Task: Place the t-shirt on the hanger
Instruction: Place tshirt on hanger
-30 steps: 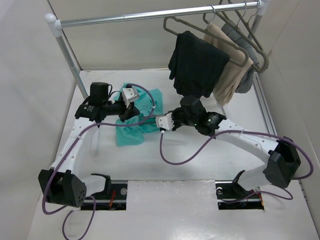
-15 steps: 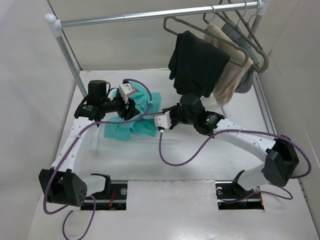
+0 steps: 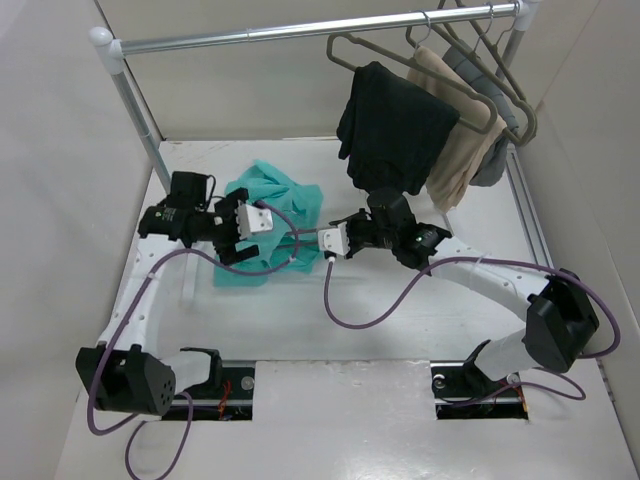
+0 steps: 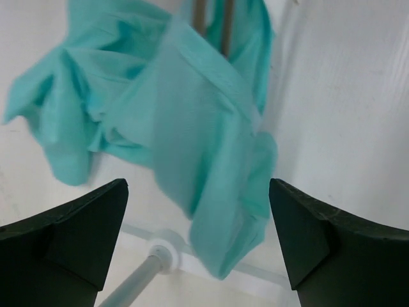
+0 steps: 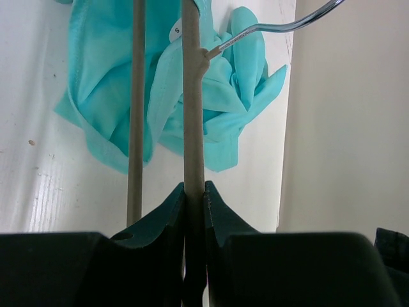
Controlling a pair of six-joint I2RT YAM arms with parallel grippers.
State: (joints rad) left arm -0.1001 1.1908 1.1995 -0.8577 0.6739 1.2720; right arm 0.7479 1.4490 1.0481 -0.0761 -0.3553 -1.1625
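Observation:
The teal t-shirt [image 3: 272, 205] hangs bunched on the grey-taupe hanger [image 5: 192, 96], with its white neck label [image 5: 177, 28] beside the silver hook [image 5: 281, 27]. My right gripper [image 5: 194, 188] is shut on one hanger bar, and the second bar [image 5: 135, 115] runs parallel to its left. In the top view the right gripper [image 3: 320, 240] points left into the cloth. My left gripper [image 3: 230, 237] stands open just left of the shirt. In the left wrist view its fingers [image 4: 77, 236] are spread wide, apart from the dangling t-shirt [image 4: 192, 128], gripping nothing. The hanger bars [image 4: 225, 25] show at the top.
A metal rail [image 3: 300, 30] crosses the back on a post [image 3: 135, 110]. From its right end hang a black garment [image 3: 395, 125], a tan one [image 3: 460, 150] and a grey one [image 3: 495, 150] on like hangers, plus a bare hanger [image 3: 345, 48]. Purple cables trail from both arms.
My left gripper has opened, let go of the t-shirt and drawn back towards the near left. The shirt has shifted towards the back and now hangs from the hanger alone. The right gripper stays shut on the hanger.

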